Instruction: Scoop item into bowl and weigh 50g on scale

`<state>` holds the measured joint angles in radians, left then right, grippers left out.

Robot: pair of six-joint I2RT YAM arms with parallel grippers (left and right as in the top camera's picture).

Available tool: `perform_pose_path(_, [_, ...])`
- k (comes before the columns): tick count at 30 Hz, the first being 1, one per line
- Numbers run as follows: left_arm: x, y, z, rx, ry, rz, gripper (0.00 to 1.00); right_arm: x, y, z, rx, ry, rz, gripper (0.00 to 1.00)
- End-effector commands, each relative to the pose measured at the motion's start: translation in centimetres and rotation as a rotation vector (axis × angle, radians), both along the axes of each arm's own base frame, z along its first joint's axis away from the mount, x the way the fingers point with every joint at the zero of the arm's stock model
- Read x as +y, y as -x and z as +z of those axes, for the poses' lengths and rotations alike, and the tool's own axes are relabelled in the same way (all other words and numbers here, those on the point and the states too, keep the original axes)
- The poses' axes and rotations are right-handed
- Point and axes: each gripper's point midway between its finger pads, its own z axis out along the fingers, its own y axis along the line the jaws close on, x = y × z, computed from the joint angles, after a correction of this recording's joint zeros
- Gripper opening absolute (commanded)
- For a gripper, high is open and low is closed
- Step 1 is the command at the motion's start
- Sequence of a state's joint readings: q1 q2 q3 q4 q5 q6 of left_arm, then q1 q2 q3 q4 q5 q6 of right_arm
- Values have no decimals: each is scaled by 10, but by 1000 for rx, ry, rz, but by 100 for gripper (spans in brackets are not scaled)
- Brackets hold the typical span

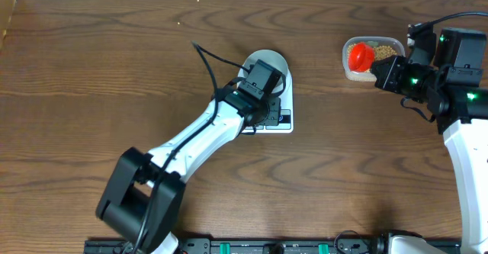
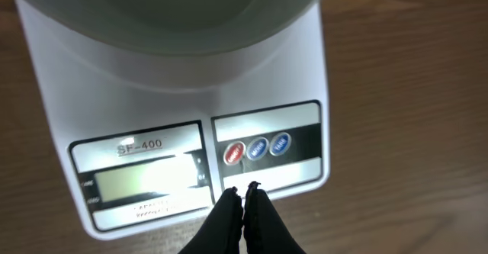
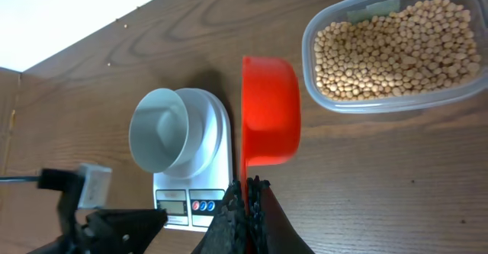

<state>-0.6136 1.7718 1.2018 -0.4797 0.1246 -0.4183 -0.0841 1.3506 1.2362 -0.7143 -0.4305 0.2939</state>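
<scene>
left gripper (image 2: 244, 199) pinched shut, empty, at scale (image 2: 183, 94) button edge | right gripper (image 3: 248, 187) clamps red scoop (image 3: 271, 109) handle, cup pointing straight away, near beans (image 3: 393, 48)

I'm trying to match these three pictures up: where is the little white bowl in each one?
Overhead: the bowl sits near centre on the scale, partly hidden by the left arm.
Left wrist: only its rim shows, along the top edge.
Right wrist: left of centre, empty, beside the red scoop.
Shared landmark: the scale beneath it.
</scene>
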Motion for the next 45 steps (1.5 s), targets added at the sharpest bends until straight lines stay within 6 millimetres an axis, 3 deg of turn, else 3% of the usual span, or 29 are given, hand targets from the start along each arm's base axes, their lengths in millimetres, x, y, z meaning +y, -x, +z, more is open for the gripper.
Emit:
perform_pose_path(1, [2,-2,-9,-1,-20,13,8,-4,-1,8,-30,28,-1,1])
perform_pose_path(22, [0,-10,-48,30,-56,38,7,-7,-2,7,-28,40,-12,1])
perform_pose_path(45, [1,-6,-65,52,-93,38,7,-7,-2,7,-27,43,-14,1])
